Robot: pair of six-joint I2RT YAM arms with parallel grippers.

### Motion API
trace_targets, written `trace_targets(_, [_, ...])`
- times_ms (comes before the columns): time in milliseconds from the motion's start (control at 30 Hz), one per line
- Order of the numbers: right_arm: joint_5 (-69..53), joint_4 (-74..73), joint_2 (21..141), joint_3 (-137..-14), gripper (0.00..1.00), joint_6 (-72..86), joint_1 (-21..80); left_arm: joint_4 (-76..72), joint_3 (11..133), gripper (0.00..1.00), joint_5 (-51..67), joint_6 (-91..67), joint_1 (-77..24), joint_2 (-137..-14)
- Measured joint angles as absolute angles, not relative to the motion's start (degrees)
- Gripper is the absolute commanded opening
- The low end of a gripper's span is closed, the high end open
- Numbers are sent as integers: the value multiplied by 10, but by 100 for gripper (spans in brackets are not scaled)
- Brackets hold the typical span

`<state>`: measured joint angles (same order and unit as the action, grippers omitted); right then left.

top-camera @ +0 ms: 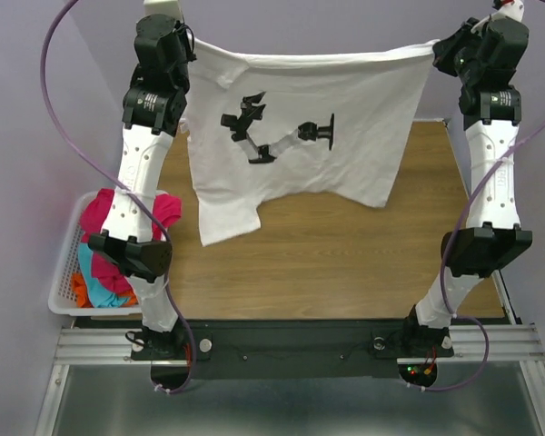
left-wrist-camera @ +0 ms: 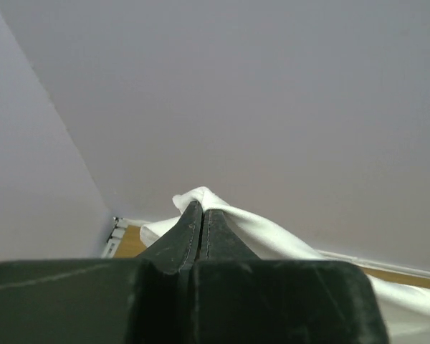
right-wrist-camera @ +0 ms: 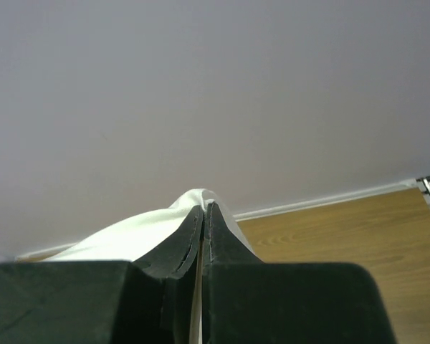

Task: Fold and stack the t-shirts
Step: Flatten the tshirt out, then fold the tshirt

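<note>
A large white t-shirt (top-camera: pixel 300 127) with a black print hangs spread in the air over the far part of the wooden table (top-camera: pixel 345 263). My left gripper (top-camera: pixel 189 41) is shut on its upper left corner, and my right gripper (top-camera: pixel 436 47) is shut on its upper right corner. In the left wrist view the white cloth (left-wrist-camera: pixel 201 197) bunches over the closed left gripper (left-wrist-camera: pixel 202 208). The right wrist view shows the same white cloth (right-wrist-camera: pixel 150 226) pinched by the right gripper (right-wrist-camera: pixel 204 209). More t-shirts, magenta-pink (top-camera: pixel 100 213), cyan (top-camera: pixel 95 282) and orange (top-camera: pixel 80 289), lie heaped in a basket at the left.
The white lattice basket (top-camera: pixel 62 291) stands off the table's left edge, beside the left arm. Purple cables (top-camera: pixel 64 136) loop around both arms. A pale wall rises behind the table.
</note>
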<state>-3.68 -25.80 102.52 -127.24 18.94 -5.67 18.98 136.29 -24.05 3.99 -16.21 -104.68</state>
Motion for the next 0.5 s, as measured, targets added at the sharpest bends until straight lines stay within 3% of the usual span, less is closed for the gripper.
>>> trace_targets(233, [-29,-238,1028,-1308,0,190,-57,157,1349,0,-186,25,-141,-1029])
trace_targets(500, [-9,-169,884,-1072,1,159,-57,110,1097,0,-148,-25,-138,-865])
